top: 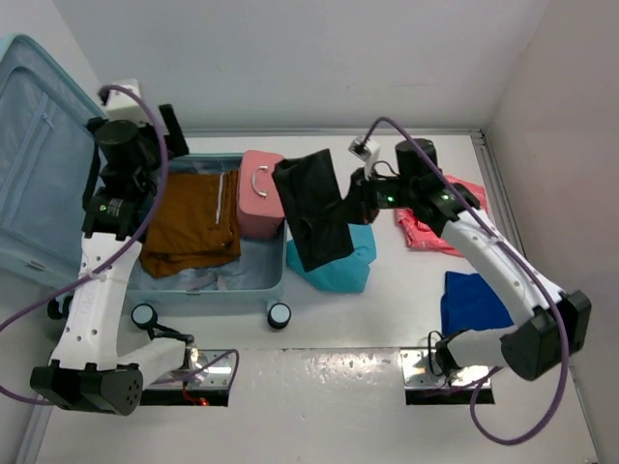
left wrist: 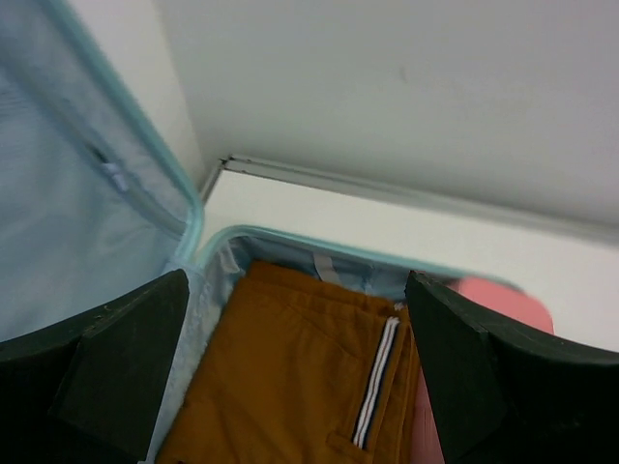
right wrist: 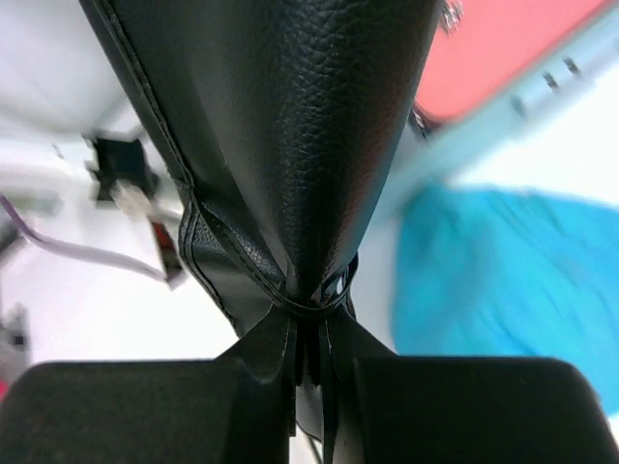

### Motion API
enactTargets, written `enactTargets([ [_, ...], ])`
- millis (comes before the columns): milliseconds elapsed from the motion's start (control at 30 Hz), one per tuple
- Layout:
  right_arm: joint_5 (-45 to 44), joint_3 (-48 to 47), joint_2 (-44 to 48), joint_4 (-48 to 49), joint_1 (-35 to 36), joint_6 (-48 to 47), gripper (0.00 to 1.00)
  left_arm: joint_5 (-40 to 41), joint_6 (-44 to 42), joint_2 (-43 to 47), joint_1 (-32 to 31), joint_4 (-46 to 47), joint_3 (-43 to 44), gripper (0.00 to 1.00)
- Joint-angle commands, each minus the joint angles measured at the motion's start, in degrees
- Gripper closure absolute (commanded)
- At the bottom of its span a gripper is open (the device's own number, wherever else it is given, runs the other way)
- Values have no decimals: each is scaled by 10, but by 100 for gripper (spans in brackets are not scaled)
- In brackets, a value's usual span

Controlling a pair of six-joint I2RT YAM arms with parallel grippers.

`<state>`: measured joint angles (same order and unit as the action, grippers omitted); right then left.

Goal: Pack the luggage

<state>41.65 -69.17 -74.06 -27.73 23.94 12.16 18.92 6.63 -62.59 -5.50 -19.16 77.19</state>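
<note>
The luggage (top: 208, 287) lies open; the left gripper (left wrist: 295, 382), spread, hangs over orange clothing (top: 189, 227) inside it. Just right of the luggage, the right gripper (right wrist: 309, 372) pinches black leather (right wrist: 290, 126), perhaps a bag.

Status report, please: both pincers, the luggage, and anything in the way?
Left pincer open, above luggage. Right pincer shut on black leather item, at luggage's right edge. Luggage open; orange trousers, pink case inside. Pink case may block entry.
</note>
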Motion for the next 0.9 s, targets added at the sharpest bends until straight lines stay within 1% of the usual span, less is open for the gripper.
enactTargets([
  [0, -4, -23, -55, 165, 31, 146, 100, 17, 115, -3, 55, -43, 51, 0],
  [33, -9, -44, -76, 233, 51, 167, 100, 8, 124, -3, 67, -48, 57, 0],
  [67, -32, -58, -108, 246, 59, 188, 100, 0, 141, -3, 78, -48, 57, 0],
  [100, -44, -88, -143, 259, 91, 239, 100, -9, 147, -3, 97, -48, 57, 0],
  [133, -71, -106, -183, 274, 102, 255, 100, -9, 152, -3, 106, -48, 57, 0],
  [167, -88, -147, -205, 273, 111, 268, 100, -9, 161, -3, 115, -54, 57, 0],
  [200, -103, -192, -263, 274, 139, 313, 100, -9, 161, -3, 132, -54, 57, 0],
  [233, -142, -239, -282, 272, 148, 326, 100, -9, 167, -3, 140, -54, 57, 0],
  [267, -161, -290, -301, 269, 156, 336, 100, -9, 167, -3, 148, -59, 63, 0],
  [300, -175, -321, -320, 253, 187, 339, 100, -9, 167, -3, 165, -59, 63, 0],
  [333, -209, -358, -391, 230, 197, 333, 100, -9, 167, -3, 173, -59, 68, 0],
  [367, -249, -440, -417, 159, 206, 331, 100, 1, 167, -3, 181, -59, 68, 0],
  [400, -284, -527, -495, 137, 231, 334, 100, 19, 160, -3, 198, -54, 82, 0],
  [433, -299, -565, -520, 115, 239, 349, 100, 30, 160, -3, 206, -54, 89, 0],
  [467, -320, -649, -555, 90, 240, 361, 100, 41, 154, -3, 214, -54, 95, 0],
  [500, -329, -653, -566, 97, 247, 372, 100, 49, 149, -3, 219, -48, 100, 0],
  [533, -335, -635, -570, 112, 249, 390, 100, 61, 149, 2, 231, -43, 100, 0],
  [567, -358, -622, -573, 145, 259, 398, 100, 61, 149, 2, 231, -43, 100, 0],
  [600, -361, -588, -577, 155, 261, 416, 100, 69, 144, 7, 239, -38, 100, 0],
  [633, -356, -583, -582, 181, 262, 440, 100, 69, 144, 7, 247, -38, 100, 0],
  [667, -336, -584, -608, 190, 263, 453, 100, 69, 144, 14, 247, -33, 93, 0],
  [700, -330, -614, -623, 190, 265, 473, 100, 69, 144, 14, 253, -33, 93, 0],
  [767, -317, -629, -669, 210, 269, 494, 100, 69, 144, 14, 259, -33, 87, 0],
  [800, -314, -629, -675, 241, 272, 496, 100, 69, 144, 19, 259, -33, 87, 0],
  [867, -308, -619, -691, 273, 275, 492, 100, 69, 144, 19, 264, -33, 81, 0],
])
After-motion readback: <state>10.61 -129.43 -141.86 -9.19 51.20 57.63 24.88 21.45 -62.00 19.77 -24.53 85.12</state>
